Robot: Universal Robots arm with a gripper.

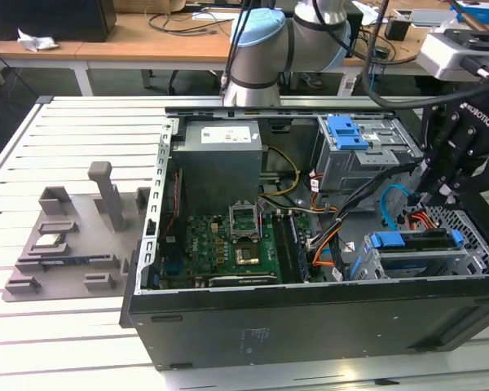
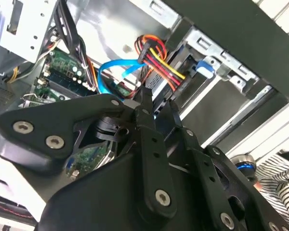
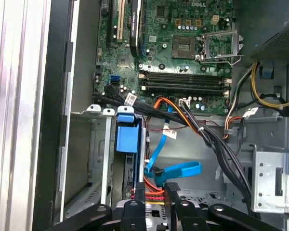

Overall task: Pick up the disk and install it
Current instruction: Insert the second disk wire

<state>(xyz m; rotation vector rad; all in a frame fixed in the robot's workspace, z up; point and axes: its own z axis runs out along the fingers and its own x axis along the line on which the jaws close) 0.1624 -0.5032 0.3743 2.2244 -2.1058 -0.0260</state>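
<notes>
the open case point(image 1: 228, 326) lay on the slatted table point(image 1: 65, 138), its board point(image 1: 228, 244) at about 8 o'clock from the drive cage point(image 1: 367, 155). the arm point(image 1: 265, 49) reached in from 12 o'clock, and the gripper point(image 1: 430, 191) hung over the lower bay point(image 1: 424, 261) at the case's 4 o'clock corner. the disk point(image 1: 414, 241) sat in that bay, blue bracket showing, directly at 6 o'clock below the gripper. in both wrist views the fingers point(image 3: 171, 192) stood narrowly apart, holding nothing, just beside a blue cable point(image 3: 176, 169) and the red-yellow wires point(image 2: 159, 55). a grey fixture point(image 1: 73, 236) lay at 9 o'clock, outside the case.
</notes>
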